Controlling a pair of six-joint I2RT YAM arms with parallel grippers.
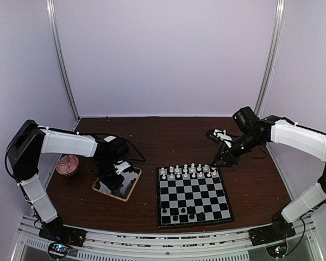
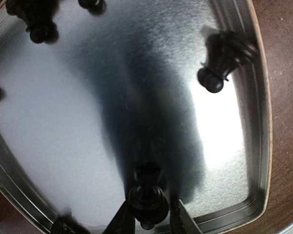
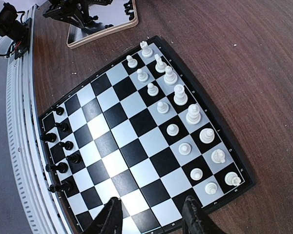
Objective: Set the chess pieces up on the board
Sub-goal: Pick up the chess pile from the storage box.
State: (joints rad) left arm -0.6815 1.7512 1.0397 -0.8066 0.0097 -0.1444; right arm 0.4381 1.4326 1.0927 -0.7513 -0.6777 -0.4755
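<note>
On the near part of the table (image 1: 179, 138) lies the board (image 1: 193, 193). Its two near rows hold black pieces (image 3: 74, 158); seven can be counted in the right wrist view, unevenly spread, with gaps between them. The middle rows carry nothing. On the two far rows stand the white pieces (image 3: 179, 94), sixteen in all: eight small ones in the inner row and eight taller ones in the outer row, one to a square.

Left of the board, a little apart from it, sits a shallow tray (image 2: 256, 122) with a wooden rim and a shiny metal floor. The left gripper (image 2: 149, 222) reaches down into it. Its fingers are drawn narrow, one on each side of a single black piece, very close to it. Whether they actually press it, I cannot tell. Five more black pieces show in the tray in the left wrist view, some cut off by the frame edge.

The right gripper (image 3: 151, 219) hangs above the board's far right corner. Its two fingers stand moderately apart with nothing between them.

Farther left, beyond the tray, lies one small reddish round object (image 1: 69, 165).
</note>
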